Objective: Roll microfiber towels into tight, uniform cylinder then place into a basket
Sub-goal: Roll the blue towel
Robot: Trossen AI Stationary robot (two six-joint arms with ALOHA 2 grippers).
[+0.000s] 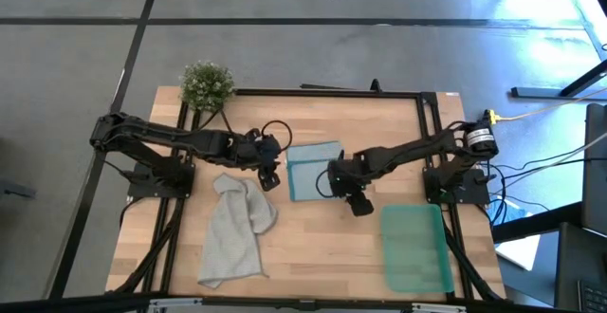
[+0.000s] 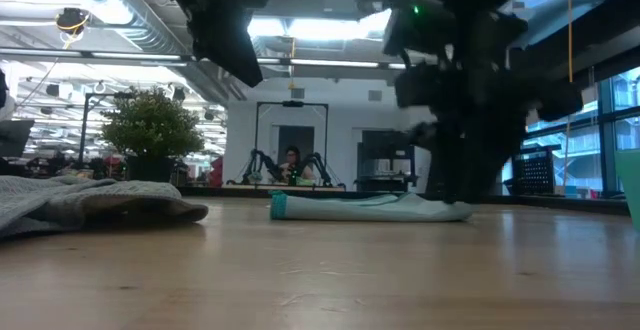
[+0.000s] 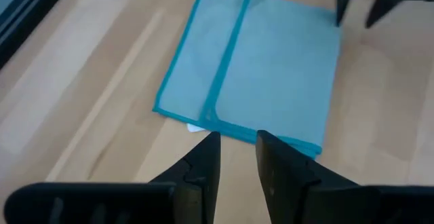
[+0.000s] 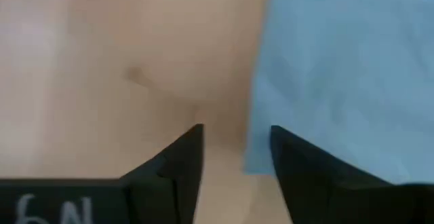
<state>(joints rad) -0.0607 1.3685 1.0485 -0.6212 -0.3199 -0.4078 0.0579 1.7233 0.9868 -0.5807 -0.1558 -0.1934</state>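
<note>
Pale blue towel is laid flat near the table's middle, folded, with a darker teal hem; one flap is seen doubled over along a straight seam in the left wrist view. In the low view it is seen as a thin flat strip on the wood.

Left gripper is held just beside the blue towel's left edge, above the table. Its two dark fingers are seen parted by a narrow gap with nothing between them; towel edge is just ahead of the tips, not touched.

Right gripper is positioned at the blue towel's right edge. Its fingers are spread apart over bare wood, nothing clamped; the towel's corner is seen just beside one finger. Whether the tips touch the cloth cannot be told.

Grey towel is left crumpled and unrolled on the table's left front part, only slightly apart from the blue one; shown as a low heap in the low view.

Basket, translucent green, is placed at the table's right front, with no towel in it.

Small potted plant is set at the table's far left corner. A person is seen in the room behind.
</note>
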